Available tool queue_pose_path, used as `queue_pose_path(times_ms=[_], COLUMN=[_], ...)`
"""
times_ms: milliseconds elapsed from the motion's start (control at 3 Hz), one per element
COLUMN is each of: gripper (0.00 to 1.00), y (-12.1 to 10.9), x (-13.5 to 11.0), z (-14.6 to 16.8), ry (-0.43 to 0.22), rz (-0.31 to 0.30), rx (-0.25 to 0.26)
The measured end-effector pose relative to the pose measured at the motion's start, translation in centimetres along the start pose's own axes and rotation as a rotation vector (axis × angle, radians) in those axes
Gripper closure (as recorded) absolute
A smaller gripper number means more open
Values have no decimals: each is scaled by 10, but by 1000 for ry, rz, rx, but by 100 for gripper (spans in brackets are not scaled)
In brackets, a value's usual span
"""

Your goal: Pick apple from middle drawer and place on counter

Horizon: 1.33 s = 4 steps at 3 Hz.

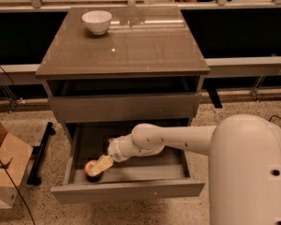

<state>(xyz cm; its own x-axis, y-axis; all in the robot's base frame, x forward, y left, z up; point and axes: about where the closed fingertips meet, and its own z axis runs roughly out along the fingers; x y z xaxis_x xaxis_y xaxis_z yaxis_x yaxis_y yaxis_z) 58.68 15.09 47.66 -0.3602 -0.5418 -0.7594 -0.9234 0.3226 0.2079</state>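
Robot-testing lab (terrazzo floor [253,114], cardboard box [4,170]), end effector [100,165] inside the middle drawer [131,191]
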Motion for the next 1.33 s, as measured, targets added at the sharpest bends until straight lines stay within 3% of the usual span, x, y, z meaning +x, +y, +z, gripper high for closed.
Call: queue_pose_path(times_ms=[667,1000,1333], gripper=[0,14,38], y=[-17,-20,-18], x=[37,54,58], z=[71,99,106], ry=[18,22,34], rz=[84,134,149], rx=[9,1,3])
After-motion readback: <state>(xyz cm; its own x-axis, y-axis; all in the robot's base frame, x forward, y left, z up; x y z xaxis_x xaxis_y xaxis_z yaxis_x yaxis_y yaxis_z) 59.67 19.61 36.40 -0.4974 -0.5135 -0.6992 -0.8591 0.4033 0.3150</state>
